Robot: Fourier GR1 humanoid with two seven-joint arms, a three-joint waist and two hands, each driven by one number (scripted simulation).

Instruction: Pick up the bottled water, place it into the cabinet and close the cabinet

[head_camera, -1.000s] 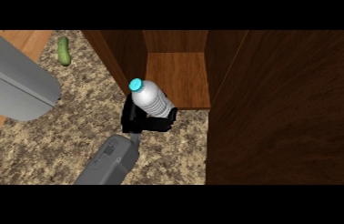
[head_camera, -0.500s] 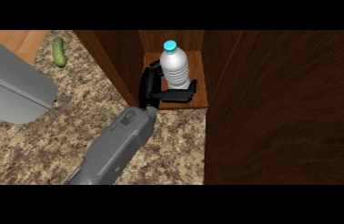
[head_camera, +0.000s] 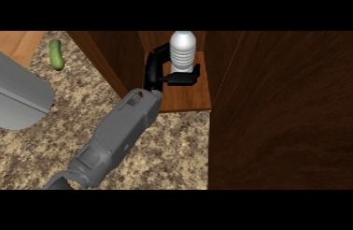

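Now | your hand (head_camera: 164,71) curls round the bottled water (head_camera: 183,50), upright over the cabinet (head_camera: 189,100) shelf | pickup done | left: release bottle, shut cabinet door (head_camera: 283,112).

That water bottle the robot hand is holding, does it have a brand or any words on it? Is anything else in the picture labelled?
No readable text anywhere.
Bottled water: ribbed, no label showing.
Robot hand, cabinet, cucumber, grey object at left: all plain.

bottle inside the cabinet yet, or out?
Inside: the bottled water stands over the cabinet's shelf, past its front edge, left hand curled round it.
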